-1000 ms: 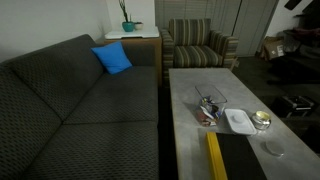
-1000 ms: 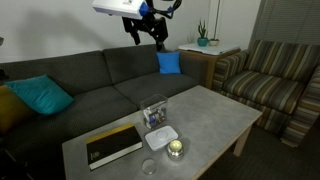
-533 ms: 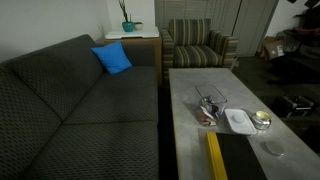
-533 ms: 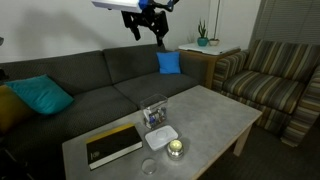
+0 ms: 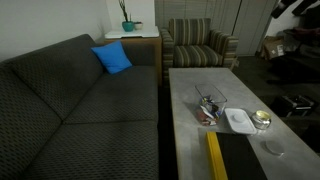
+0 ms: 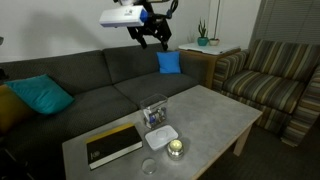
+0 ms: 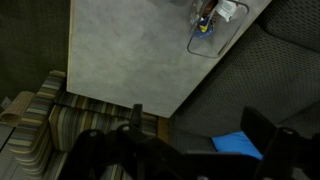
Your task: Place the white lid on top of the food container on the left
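My gripper (image 6: 152,42) hangs high in the room, towards the table's side away from the dark grey sofa (image 6: 90,85) and well apart from everything on the table (image 6: 215,110); my fingers (image 7: 270,135) are spread wide with nothing between them, as the wrist view shows from above.

The white lid (image 5: 238,120) lies flat on the pale table top, not on any container; in an exterior view it sits between the food container (image 5: 208,108) and a small round container (image 5: 261,119) with yellowish contents, just beside each; whether it touches either, I cannot tell. The food container, clear with dark and reddish contents, stands uncovered near the middle of the table in both exterior views; the lid (image 6: 162,137) lies just in front of it (image 6: 154,114) on the side nearer that camera.

A small grey disc (image 5: 273,148) rests near the table's edge, apart from the lid; a dark book (image 6: 112,143) with a yellow edge lies flat towards one end of the table.

In the wrist view the table (image 7: 120,50) fills the upper part of the picture, with the food container (image 7: 205,28) at its far corner near the top edge; the lid there is too small to make out with certainty. A blue cushion (image 7: 238,143) shows on the sofa between my fingers; a striped armchair (image 5: 200,45) stands beyond the table's far end; a teal cushion (image 6: 40,96) lies at the sofa's other end.
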{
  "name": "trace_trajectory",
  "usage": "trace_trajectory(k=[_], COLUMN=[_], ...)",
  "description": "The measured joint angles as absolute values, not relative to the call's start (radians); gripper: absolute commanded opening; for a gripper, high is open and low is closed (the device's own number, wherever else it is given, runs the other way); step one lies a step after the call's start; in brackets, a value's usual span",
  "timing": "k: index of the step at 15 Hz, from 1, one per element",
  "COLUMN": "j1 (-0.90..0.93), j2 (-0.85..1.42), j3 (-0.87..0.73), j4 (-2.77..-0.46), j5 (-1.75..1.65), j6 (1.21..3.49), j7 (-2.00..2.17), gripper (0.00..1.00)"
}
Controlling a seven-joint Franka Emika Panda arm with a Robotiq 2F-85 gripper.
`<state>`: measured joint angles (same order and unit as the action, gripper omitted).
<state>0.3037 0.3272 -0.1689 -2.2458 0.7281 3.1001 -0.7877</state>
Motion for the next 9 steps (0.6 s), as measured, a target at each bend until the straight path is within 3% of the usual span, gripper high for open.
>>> trace_trajectory(k=[4,9], j1=[0.324,0.254], j2=[0.523,0.751], j3=[-0.167,-0.148], j4=[-2.154,-2.031], j5=[0.722,0.283], j6=[3.143,3.134], j7=[-0.760,-0.369], gripper=[1.00,1.00])
